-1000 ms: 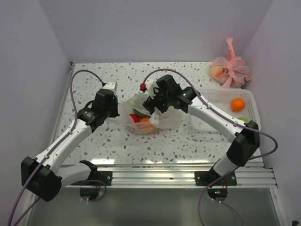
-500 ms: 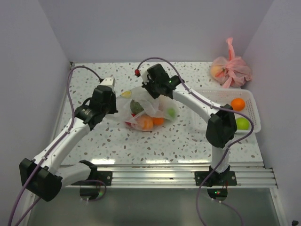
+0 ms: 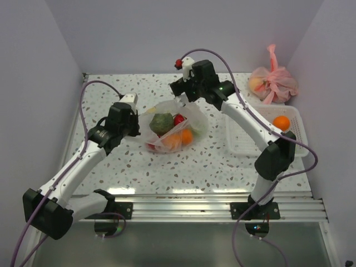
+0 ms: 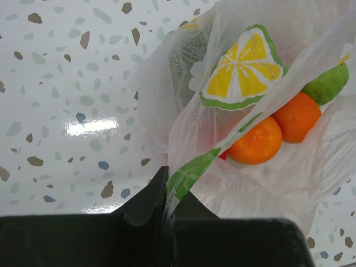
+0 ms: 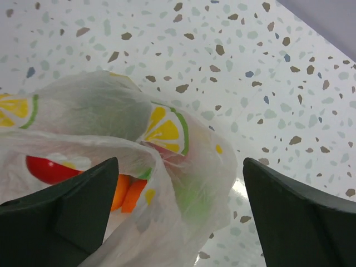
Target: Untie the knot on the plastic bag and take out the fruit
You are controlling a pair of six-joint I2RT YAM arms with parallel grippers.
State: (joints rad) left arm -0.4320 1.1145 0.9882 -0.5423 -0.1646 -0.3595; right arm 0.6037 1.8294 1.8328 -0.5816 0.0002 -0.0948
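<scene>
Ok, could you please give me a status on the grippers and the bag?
Left gripper shut on edge of plastic bag. Right gripper open above it, empty. Fruit still inside. Nothing in the way.

top: overhead, rear | wrists: close, looking down | shared: plastic bag (image 3: 192, 119)

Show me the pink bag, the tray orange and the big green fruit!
pink bag (image 3: 273, 83), top view, its bulging middle.
tray orange (image 3: 281, 123), top view, its centre.
big green fruit (image 3: 161, 122), top view, its top.
</scene>
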